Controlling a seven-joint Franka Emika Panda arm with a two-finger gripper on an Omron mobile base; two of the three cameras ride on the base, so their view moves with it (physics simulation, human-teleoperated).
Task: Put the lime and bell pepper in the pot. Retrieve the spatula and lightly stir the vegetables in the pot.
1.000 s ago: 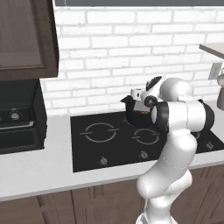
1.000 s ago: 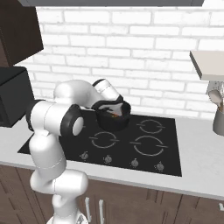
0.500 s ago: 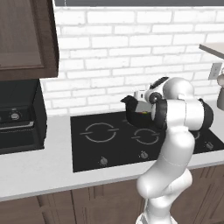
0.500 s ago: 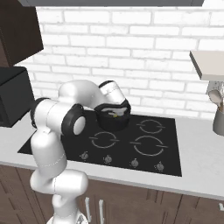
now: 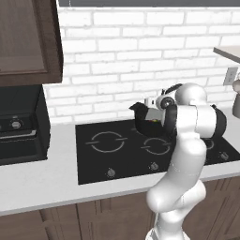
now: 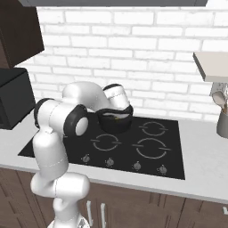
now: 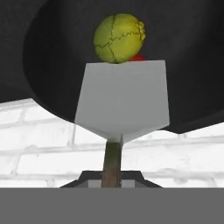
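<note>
The black pot (image 6: 115, 121) sits on the back middle burner of the dark cooktop (image 6: 169, 151), close to the white brick wall (image 6: 133, 53), and the white arm reaches over from the near side so that its hand hangs at the pot's rim. In the hand view the spatula (image 7: 122, 103) runs up from between the fingers (image 7: 112, 180) — its thin handle is pinched there, the fingers all but closed on it — and its flat pale grey head spreads wide over the dark inside of the pot. Just past the far edge of that head lies the lime (image 7: 119, 38), yellow-green and rounded, in the pot and touching or nearly touching the spatula head; I cannot tell which. A sliver of the red bell pepper (image 7: 138, 57) peeks out beside the lime, mostly hidden behind the spatula. From the left base view the pot (image 5: 146, 123) is partly covered by the arm's wrist, with a speck of yellow and red showing inside it. To the far right on the counter (image 6: 205, 169) stands a grey holder (image 6: 222, 122) with round-headed spoons, well apart from the pot — and to the left a black microwave (image 5: 18, 124) rests under a dark wood cabinet (image 5: 28, 40).
</note>
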